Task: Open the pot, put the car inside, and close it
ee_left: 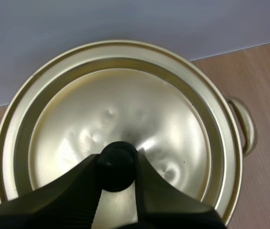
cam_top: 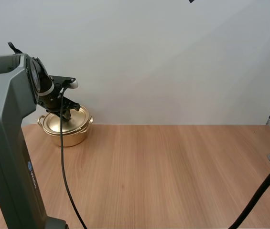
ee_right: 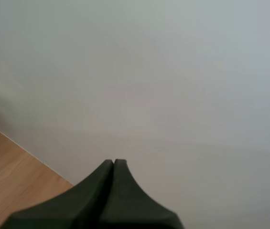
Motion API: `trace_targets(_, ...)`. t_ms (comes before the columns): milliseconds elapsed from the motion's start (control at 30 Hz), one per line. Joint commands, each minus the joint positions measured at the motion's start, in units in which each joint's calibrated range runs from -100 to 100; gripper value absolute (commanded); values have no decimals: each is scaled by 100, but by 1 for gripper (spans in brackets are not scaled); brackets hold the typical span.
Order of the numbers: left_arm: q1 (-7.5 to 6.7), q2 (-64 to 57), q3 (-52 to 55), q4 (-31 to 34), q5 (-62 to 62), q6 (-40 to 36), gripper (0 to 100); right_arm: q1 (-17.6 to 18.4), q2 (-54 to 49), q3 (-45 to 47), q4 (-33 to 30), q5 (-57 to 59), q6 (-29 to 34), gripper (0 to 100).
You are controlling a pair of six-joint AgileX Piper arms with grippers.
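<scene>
- Left gripper first: where is it?
- Down on the golden pot, which sits at the far left corner of the table, close to the back edge. Its fingers pinch the black knob at the middle of the lid, and the lid is seated.
- How will that lid handle?
- It's thin, dented metal, so I judge it light, stiff and slick. The round knob is the only hold. It could swivel, so lift straight.
- And the right gripper?
- Fingers together on nothing, facing the wall, well apart from the pot.
</scene>
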Motion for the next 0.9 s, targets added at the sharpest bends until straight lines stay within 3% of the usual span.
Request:
trace_targets(0,4,156,-125,388,221,-85,0,-2,-3,3,-4,0,0,0)
trace_targets(467,4,307,-125,341,457,179,0,-2,-3,3,-4,0,0,0)
trace_targets(533,4,307,-125,234,569,225,6,-2,-3,3,-4,0,-22,0)
trace_targets(600,4,307,-125,142,715,283,19,-2,-3,3,-4,0,-22,0)
trace_targets(767,4,216,-125,-42,970,283,76,-2,34,3,-4,0,-31,0)
trace_targets(867,4,-41,-125,-53,1054,273,93,-2,50,3,-4,0,-31,0)
